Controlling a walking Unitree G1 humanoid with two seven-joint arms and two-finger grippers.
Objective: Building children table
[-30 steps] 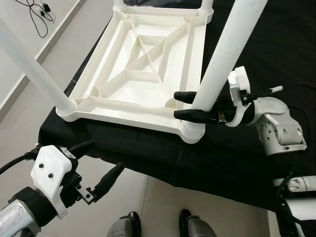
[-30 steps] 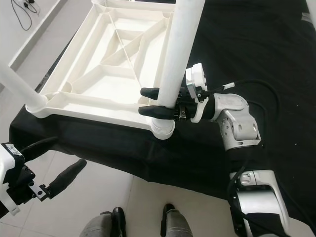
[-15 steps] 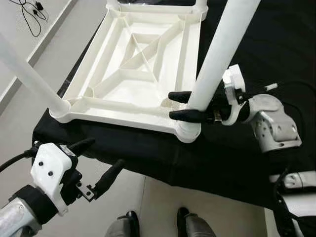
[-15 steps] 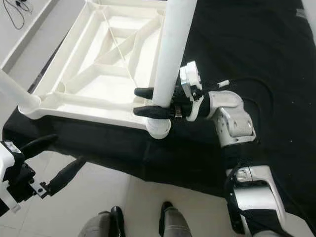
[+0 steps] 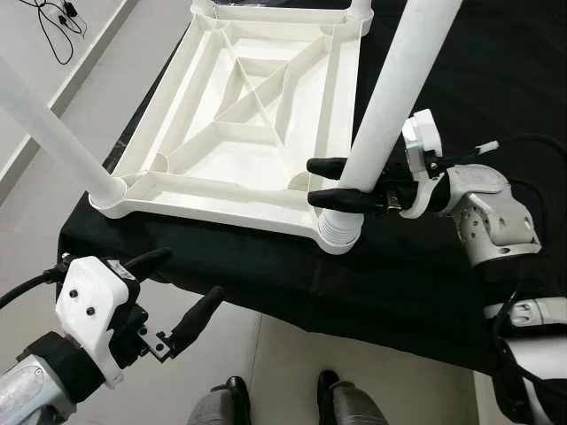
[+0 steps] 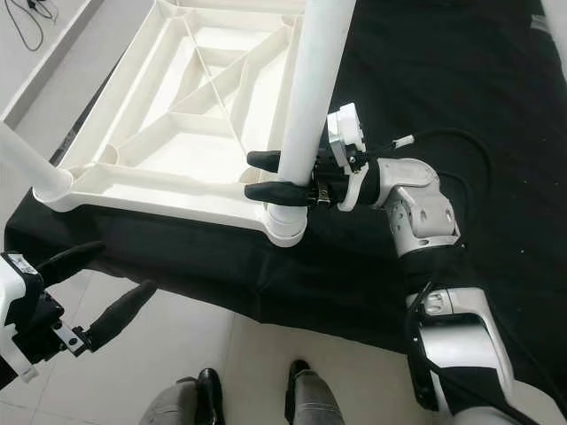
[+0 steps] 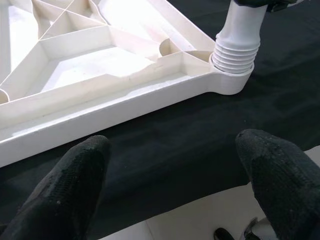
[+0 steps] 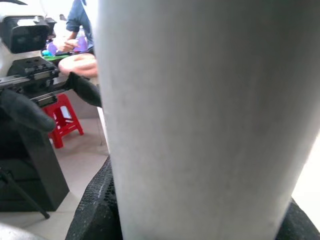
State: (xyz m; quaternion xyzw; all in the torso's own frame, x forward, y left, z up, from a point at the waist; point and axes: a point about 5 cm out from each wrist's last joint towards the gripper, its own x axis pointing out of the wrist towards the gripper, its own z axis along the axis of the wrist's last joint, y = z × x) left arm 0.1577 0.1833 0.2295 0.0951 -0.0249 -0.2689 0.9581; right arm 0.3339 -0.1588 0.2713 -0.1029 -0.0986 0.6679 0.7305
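The right pincer (image 5: pixel 330 181) grips the near-right white leg (image 5: pixel 383 115) of the upturned table (image 5: pixel 239 124). The left pincer (image 5: pixel 173 292), fingers apart and empty, hovers beyond the near edge of the black-draped tabletop (image 5: pixel 425 274).

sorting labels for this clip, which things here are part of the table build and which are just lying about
Part of the job:
- tabletop, upside down on the black cloth
- near leg, clamped by the right gripper, standing in its corner socket
- left leg, in its socket
- left gripper, open, off the cloth's edge

Lying about:
- cables on the floor
- red stool
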